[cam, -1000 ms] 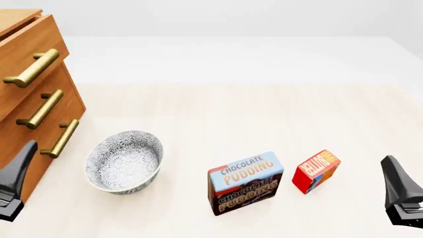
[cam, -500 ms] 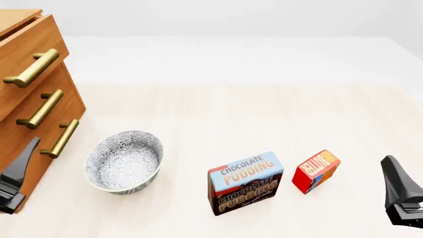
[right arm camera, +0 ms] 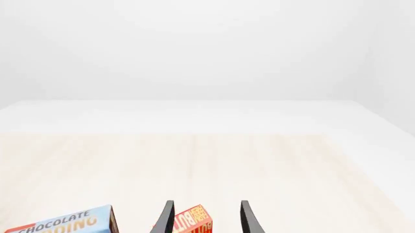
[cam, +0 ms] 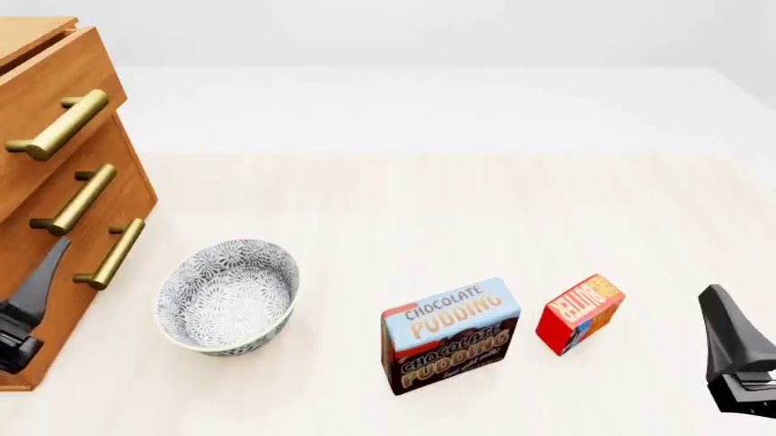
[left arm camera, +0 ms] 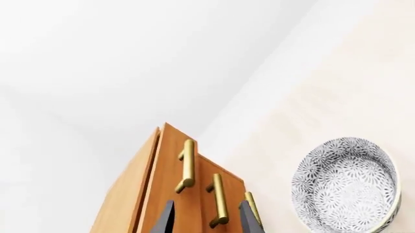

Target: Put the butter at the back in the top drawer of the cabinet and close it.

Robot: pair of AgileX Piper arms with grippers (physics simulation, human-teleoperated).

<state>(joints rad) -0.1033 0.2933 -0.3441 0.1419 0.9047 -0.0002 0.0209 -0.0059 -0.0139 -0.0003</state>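
Left wrist view: left gripper point(left arm camera: 206, 218) spread wide, empty, fingers bracketing the middle handle point(left arm camera: 218, 201) of the cabinet point(left arm camera: 170, 194); top drawer's handle point(left arm camera: 186, 166) sits just beyond. Bowl point(left arm camera: 347, 182) off to the side. Aim higher before gripping, squarely across the bar.

Front view: butter point(cam: 580, 313) lies to the left of the right gripper point(cam: 731, 361), near; pudding box point(cam: 449, 334) beside it.

Right wrist view: fingers wide apart, empty; butter at the bottom edge, by the left finger.
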